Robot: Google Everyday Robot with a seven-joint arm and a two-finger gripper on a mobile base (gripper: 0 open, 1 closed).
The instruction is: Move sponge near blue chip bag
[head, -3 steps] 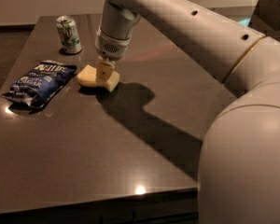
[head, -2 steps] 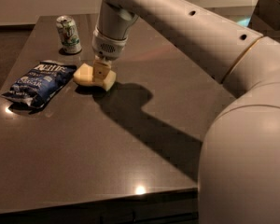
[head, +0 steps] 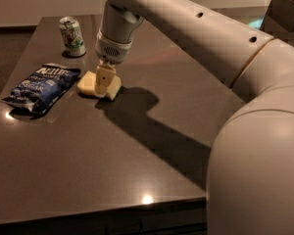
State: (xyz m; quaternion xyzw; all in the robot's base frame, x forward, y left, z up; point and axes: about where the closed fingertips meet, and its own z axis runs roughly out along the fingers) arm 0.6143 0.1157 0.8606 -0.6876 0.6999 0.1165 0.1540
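The sponge, a pale yellow foam block, sits low on the dark table just right of the blue chip bag, with a small gap between them. The chip bag lies flat near the table's left edge, crinkled, with white lettering. My gripper comes straight down from the arm above and is letting go of the sponge; one cream finger shows across the sponge's middle. The other finger is hidden behind the sponge.
A green-and-white soda can stands upright at the back left, behind the chip bag and sponge. The dark table spreads to the front and right under the arm's shadow. My large arm fills the right side.
My gripper has moved a little to the left with the sponge in it, closer to the chip bag. The bag and the can have not moved.
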